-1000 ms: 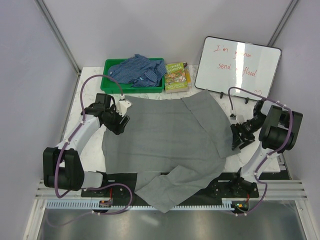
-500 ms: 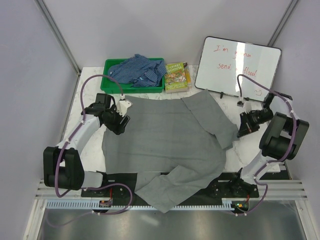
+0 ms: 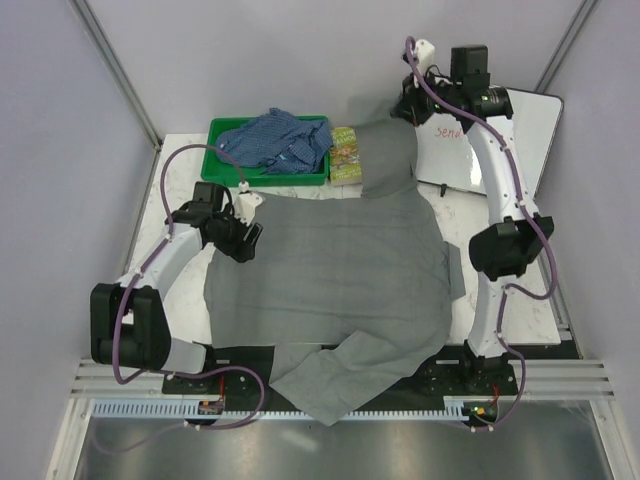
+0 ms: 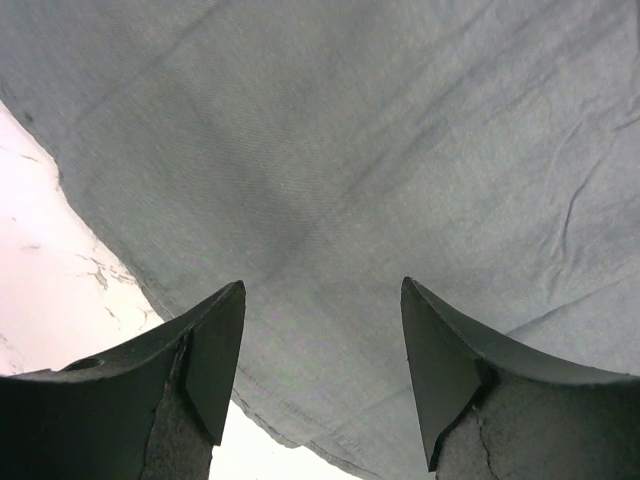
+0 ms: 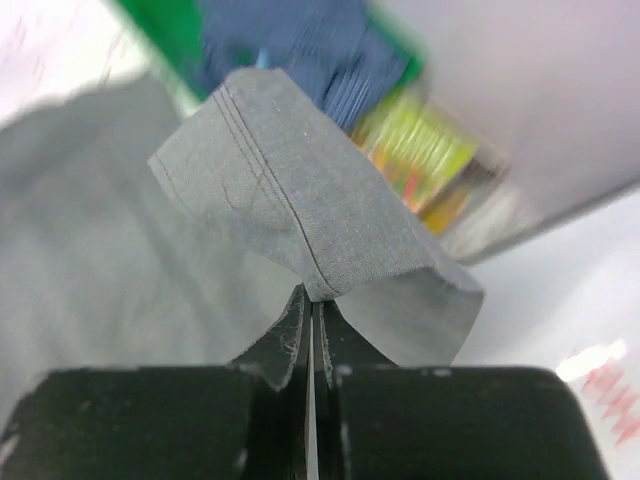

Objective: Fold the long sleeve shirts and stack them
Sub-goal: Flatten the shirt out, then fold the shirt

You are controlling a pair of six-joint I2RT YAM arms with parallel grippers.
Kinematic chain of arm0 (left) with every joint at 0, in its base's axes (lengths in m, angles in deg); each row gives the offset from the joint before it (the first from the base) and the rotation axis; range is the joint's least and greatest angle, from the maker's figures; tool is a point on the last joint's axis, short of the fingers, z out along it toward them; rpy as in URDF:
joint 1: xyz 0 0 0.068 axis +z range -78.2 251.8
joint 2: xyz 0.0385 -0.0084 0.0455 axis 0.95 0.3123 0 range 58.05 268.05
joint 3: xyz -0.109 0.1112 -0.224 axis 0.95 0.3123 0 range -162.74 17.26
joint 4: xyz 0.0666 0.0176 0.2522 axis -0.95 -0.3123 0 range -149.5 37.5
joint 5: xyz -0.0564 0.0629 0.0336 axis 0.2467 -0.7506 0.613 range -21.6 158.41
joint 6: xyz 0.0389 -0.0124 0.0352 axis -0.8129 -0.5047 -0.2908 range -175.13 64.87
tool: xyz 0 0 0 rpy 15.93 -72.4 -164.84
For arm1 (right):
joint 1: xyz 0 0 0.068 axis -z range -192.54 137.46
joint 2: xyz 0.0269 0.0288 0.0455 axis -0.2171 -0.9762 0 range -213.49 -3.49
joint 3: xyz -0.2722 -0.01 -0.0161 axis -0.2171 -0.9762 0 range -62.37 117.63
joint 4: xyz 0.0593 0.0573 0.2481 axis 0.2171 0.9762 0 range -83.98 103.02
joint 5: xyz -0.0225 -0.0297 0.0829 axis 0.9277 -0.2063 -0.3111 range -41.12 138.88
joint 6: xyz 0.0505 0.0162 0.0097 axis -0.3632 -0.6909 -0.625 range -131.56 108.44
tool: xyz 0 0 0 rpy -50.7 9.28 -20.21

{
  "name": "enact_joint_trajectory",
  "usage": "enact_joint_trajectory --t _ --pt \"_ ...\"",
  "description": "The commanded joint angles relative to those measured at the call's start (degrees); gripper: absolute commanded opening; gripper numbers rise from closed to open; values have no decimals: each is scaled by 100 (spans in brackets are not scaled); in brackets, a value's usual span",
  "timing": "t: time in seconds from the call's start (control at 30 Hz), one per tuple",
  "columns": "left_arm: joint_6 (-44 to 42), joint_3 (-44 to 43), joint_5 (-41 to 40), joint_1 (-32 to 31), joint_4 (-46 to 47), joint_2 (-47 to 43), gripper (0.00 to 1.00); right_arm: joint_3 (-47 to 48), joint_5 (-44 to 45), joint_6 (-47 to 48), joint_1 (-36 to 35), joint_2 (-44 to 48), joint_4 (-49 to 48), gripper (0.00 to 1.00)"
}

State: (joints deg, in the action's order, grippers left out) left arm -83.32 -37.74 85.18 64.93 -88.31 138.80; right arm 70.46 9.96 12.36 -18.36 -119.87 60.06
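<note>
Between pale walls point(image 3: 60, 150), grey shirt point(image 3: 330, 270) covers white marbled table point(image 3: 455, 210).

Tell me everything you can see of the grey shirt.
The grey shirt is plain, soft woven-looking cloth, lightly creased, spread flat across most of the white table. One sleeve is held up off the table at the far side, its stitched end pinched in the shut right gripper. The other sleeve drapes over the near edge between the arm bases. The open left gripper hovers over its left edge.
</note>
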Motion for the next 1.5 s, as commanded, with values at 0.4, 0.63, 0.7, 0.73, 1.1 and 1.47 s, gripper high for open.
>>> enact_joint_trajectory --t 0.4,0.63,0.7,0.73,1.1,1.47 --pt "-1647 631 1391 -2709 -1542 -2273 72 -3367 1642 1148 -147 1606 526 92" --pt "-1251 640 539 -6030 -1710 -1801 80 -5968 1711 1475 -165 2391 1092 78" --pt "-1391 771 179 -6622 -1719 -1589 83 -6164 1747 1379 -156 2462 951 75" --pt "-1435 850 107 -7104 -1727 -1563 86 -6251 1799 1361 -173 2471 872 74" --pt "-496 1413 -1569 -8101 310 -448 89 -6340 1940 1325 -156 2357 713 74" --pt "-451 1177 -976 -8585 419 -683 2 -6042 1782 1308 -138 2075 757 75"
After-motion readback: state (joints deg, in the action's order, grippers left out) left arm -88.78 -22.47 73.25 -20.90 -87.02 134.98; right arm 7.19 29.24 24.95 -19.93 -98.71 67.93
